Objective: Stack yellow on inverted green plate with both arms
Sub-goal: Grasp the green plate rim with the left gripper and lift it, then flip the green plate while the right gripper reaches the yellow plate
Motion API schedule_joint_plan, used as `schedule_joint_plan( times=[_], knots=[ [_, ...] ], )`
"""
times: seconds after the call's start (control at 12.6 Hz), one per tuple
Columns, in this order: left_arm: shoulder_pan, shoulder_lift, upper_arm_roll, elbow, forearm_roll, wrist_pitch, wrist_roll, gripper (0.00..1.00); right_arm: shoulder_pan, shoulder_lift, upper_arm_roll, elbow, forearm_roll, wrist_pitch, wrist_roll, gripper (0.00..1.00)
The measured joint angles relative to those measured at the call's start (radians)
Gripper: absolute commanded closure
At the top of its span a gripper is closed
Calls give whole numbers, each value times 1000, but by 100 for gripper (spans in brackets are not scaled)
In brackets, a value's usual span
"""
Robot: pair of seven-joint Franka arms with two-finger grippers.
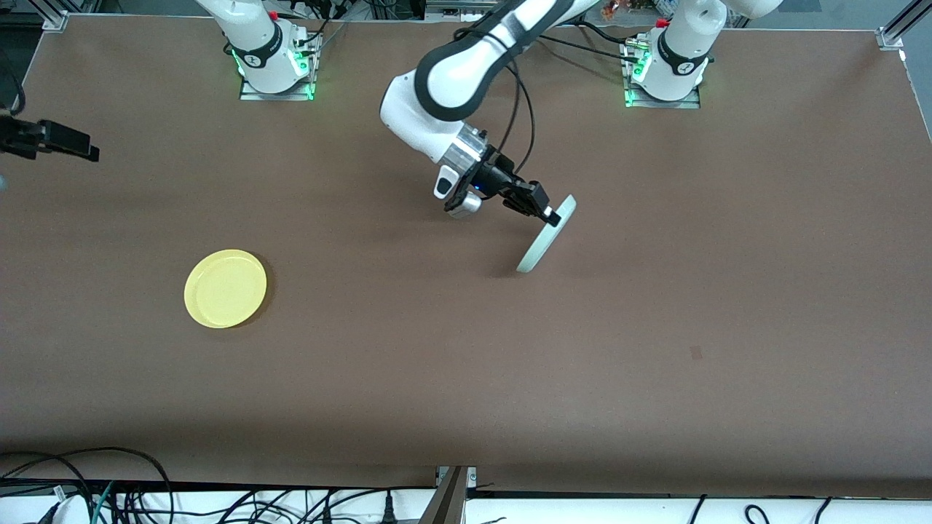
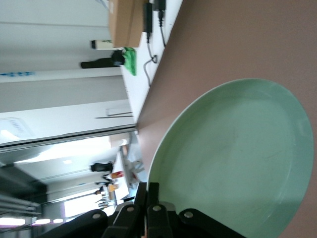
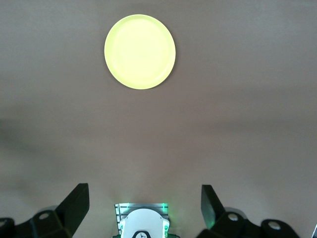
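My left gripper [image 1: 551, 215] is pinched hard on the rim of the green plate [image 1: 547, 234], holding it stood nearly on edge over the middle of the table [image 1: 655, 327], its lower edge down at or just above the brown surface; I cannot tell whether it touches. I judge this to be the middle of the flip, and the risk sits right in my fingertips: I hold only a thin strip of rim, so the plate could swivel in the pinch or slide out, then drop right way up, or roll away on its edge. If I let go before it leans past vertical, it may fall back hollow side up. In my left wrist view the green plate [image 2: 233, 163] shows its smooth, pale mint hollow, plain and glossy, with a low rim. My right gripper [image 3: 143, 203] waits spread wide, high over the right arm's end of the table, and looks down on the yellow plate [image 1: 225, 288], which lies flat and right way up on the table, nearer the front camera than the green one and well apart from it. It is the same round, shallow shape.
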Motion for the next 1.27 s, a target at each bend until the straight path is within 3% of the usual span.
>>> schedule_joint_plan(
  times=[0.32,0.63,1.03,1.27],
  knots=[
    [-131,146,69,66,27,-58,-109,100,-29,129,-16,-1,0,81,-1,0],
    [-141,224,77,188,27,-59,-144,100,-32,264,-16,-3,0,190,-1,0],
    [-163,283,75,224,27,-78,-231,100,-35,463,-16,-25,52,421,-1,0],
    [-177,288,75,233,27,-75,-234,100,-36,524,-16,-99,53,610,0,0]
  ],
)
